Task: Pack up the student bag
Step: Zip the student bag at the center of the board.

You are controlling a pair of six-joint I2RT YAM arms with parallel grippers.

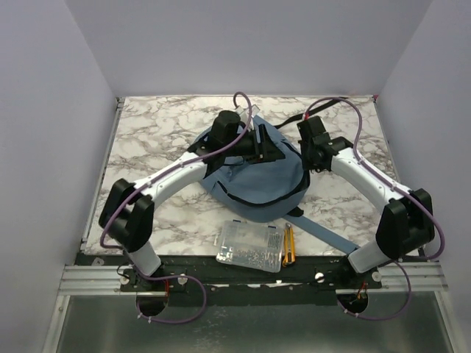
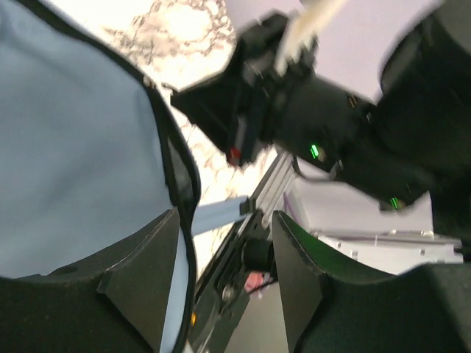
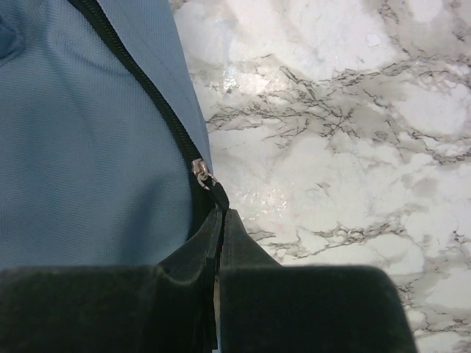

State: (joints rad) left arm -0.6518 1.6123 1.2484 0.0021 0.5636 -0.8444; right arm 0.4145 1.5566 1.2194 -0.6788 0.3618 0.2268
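Over the middle of the marble table (image 1: 154, 132) we see both arms bent inward above the student bag (image 1: 257, 187). The left gripper (image 2: 224, 220) hangs spread, the bag's black-edged rim just beside one finger. Only our right wrist view shows the right gripper (image 3: 219, 217) pressed together, pinching the black zip pull (image 3: 215, 193). Pale lilac walls (image 1: 44, 110) box us in

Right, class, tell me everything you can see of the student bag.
The student bag is a rounded, dusty blue-grey fabric backpack lying on the marble table, with a curved black front zip and a webbing strap trailing towards the near right. The right gripper is shut on its zip pull; the open left gripper hovers at its edge.
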